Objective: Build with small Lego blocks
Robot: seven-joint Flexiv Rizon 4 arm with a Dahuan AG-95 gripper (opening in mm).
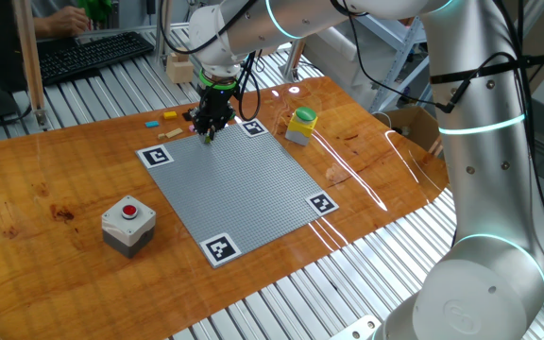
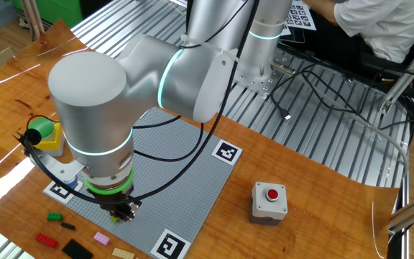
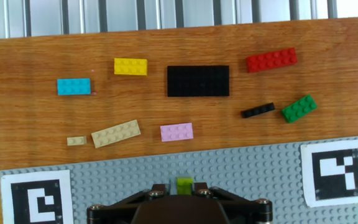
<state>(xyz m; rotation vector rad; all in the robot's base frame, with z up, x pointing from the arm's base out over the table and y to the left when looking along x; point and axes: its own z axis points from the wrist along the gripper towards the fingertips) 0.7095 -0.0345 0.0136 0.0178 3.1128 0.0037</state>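
Tiny yellow-green brick sits pinched between the tool fingers.

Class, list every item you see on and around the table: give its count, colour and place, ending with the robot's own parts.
loose Lego bricks: nine; blue, yellow, black, red, thin black, green, pink, two tan; on wood beyond the plate
yellow-green brick: one, between the fingers, over the plate edge
studded plate: one, grey, four corner markers, table centre
button box: one, grey, red button
capped box: one, yellow and green top
keyboard: one, black
arm: one, silver
hand: one, black
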